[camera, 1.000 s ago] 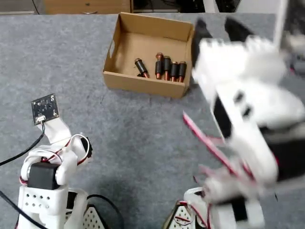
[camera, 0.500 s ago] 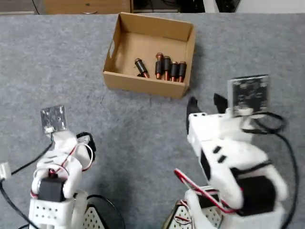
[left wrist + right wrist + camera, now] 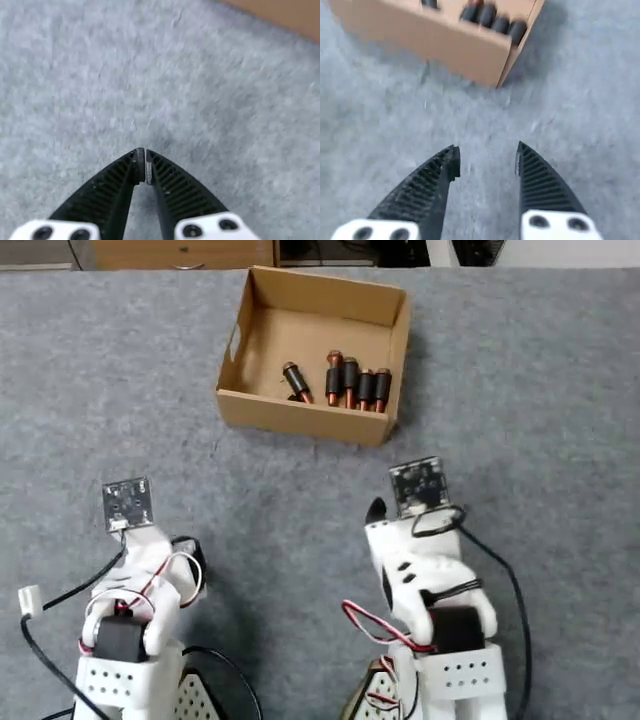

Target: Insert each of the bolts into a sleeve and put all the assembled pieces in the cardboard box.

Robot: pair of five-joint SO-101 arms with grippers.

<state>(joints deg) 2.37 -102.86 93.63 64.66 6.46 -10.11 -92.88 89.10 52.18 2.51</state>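
Observation:
The cardboard box (image 3: 243, 335) stands at the far middle of the grey table. Inside it lie several assembled pieces (image 3: 350, 382), copper bolts in black sleeves, with one more (image 3: 296, 381) lying apart to their left. The box (image 3: 405, 37) and some sleeves (image 3: 492, 19) also show in the right wrist view. My right gripper (image 3: 485, 156) is open and holds nothing, hovering over bare carpet short of the box. My left gripper (image 3: 140, 159) is shut on nothing, its tips meeting above the carpet. Both arms (image 3: 130, 590) (image 3: 425, 580) are folded back at the near edge.
Grey carpet (image 3: 300, 500) covers the table between the arms and the box. A white connector on a black cable (image 3: 30, 602) lies at the near left. A wooden edge (image 3: 180, 252) runs along the far side.
The right arm has swung back from near the box and folded down to the near edge. The left arm has settled slightly lower. The pieces in the box have not moved.

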